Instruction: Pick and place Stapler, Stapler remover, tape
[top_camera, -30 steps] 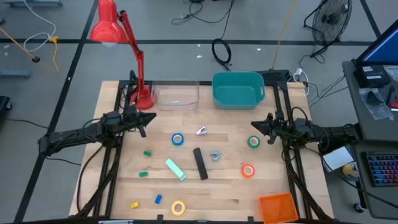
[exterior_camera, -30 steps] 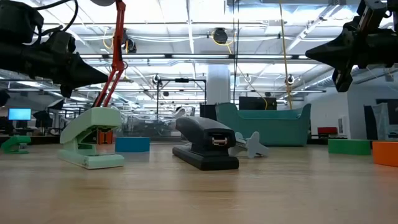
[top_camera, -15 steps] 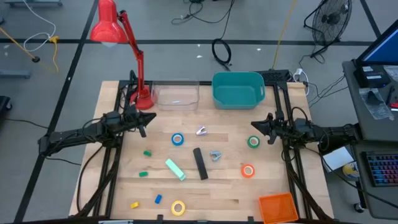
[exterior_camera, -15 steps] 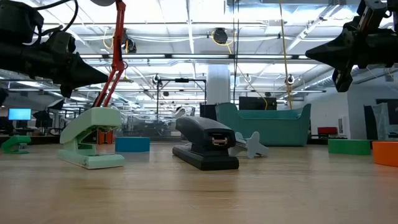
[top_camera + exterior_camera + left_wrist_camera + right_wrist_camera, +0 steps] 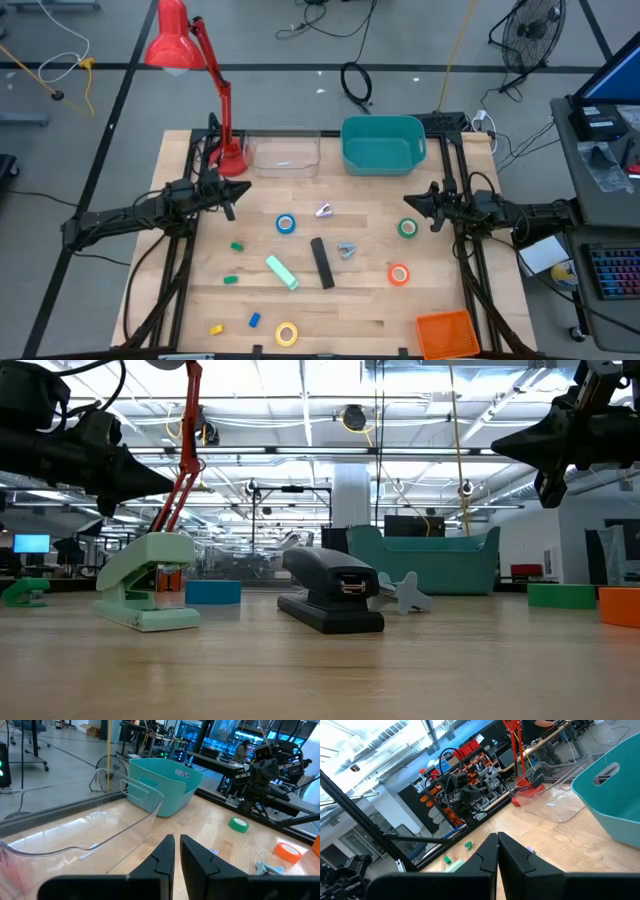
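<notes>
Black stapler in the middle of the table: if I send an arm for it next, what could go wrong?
1. The stapler lies close to a small grey stapler remover; fingers coming down on that side could knock it away.
2. A mint-green stapler sits on its other side, so a wide approach may bump it.
3. Both the left tool and the right tool look shut, so whichever goes must open first or it will just push the stapler.

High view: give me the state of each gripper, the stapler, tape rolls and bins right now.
left gripper: shut, empty, above table.
right gripper: shut, empty, above table.
stapler: closed, flat on table.
blue tape: flat.
green tape: flat.
orange tape: flat.
yellow tape: flat.
teal bin: upright, empty.
clear bin: upright, empty.
</notes>
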You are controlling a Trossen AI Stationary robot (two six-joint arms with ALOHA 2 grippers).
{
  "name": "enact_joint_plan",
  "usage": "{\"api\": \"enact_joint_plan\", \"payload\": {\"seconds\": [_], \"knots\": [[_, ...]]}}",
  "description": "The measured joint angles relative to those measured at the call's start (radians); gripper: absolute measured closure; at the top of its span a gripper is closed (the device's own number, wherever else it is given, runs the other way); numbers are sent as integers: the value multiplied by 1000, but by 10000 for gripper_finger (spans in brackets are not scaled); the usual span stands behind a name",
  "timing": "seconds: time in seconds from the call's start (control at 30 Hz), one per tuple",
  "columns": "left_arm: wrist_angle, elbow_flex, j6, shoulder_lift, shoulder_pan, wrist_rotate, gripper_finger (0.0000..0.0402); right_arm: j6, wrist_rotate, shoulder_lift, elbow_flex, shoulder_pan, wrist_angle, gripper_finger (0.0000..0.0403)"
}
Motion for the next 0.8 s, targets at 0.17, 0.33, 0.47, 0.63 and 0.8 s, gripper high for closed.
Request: {"api": "enact_joint_plan", "payload": {"seconds": [0.17, 0.33, 0.47, 0.63, 0.8], "knots": [[0, 0, 0, 0, 0, 0, 371, 0, 0, 0, 0, 0, 0, 399], [0, 0, 0, 0, 0, 0, 371, 0, 0, 0, 0, 0, 0, 399], [0, 0, 0, 0, 0, 0, 371, 0, 0, 0, 0, 0, 0, 399], [0, 0, 0, 0, 0, 0, 371, 14, 1, 0, 0, 0, 22, 399], [0, 0, 0, 0, 0, 0, 371, 277, 11, 0, 0, -1, 22, 399]]}}
